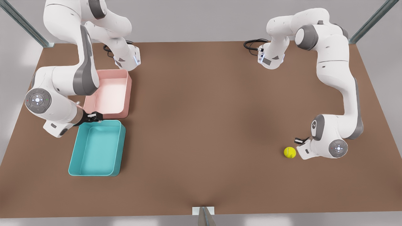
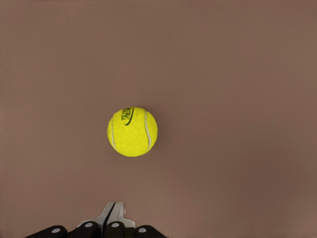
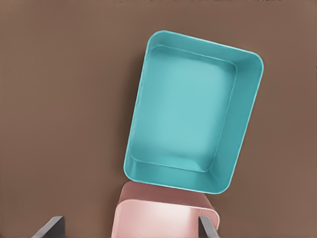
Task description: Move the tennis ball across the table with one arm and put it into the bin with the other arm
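Observation:
The yellow-green tennis ball rests on the brown table at the front view's right. My left gripper hovers just beside the ball without touching it, its fingers shut together and holding nothing. At the front view's left the teal bin lies with nothing inside. Over the bin's far rim, between it and the pink tray, my right gripper hangs open, and nothing sits between its fingers.
A pink tray of similar shape sits right behind the bin, almost touching it. Black cables lie by both arm bases at the table's back edge. A broad stretch of bare tabletop separates the ball from the bin.

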Controlling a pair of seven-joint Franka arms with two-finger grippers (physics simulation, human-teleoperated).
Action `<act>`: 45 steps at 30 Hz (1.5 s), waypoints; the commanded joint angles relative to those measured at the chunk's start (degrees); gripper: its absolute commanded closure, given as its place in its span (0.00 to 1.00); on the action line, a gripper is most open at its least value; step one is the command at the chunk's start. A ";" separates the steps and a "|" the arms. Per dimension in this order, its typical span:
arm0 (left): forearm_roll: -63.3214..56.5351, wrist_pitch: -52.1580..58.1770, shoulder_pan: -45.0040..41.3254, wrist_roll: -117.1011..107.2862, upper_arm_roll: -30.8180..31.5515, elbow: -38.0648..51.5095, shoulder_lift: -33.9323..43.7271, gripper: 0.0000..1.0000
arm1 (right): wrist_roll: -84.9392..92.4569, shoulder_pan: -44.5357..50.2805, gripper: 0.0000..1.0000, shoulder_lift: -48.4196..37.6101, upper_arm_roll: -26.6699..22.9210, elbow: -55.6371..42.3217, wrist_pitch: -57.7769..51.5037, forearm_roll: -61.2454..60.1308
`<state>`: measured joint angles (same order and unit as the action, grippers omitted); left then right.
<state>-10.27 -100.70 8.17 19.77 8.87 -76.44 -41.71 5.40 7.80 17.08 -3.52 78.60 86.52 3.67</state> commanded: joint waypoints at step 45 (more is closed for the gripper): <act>9.04 32.76 -21.00 -26.26 -3.42 9.38 26.42 0.79 | -5.31 2.22 0.00 4.81 -0.97 -2.39 -0.30 -2.26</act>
<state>-0.95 -91.64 -12.42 45.79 5.89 -69.39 -16.79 0.70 9.62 21.60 -4.55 76.51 86.17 1.33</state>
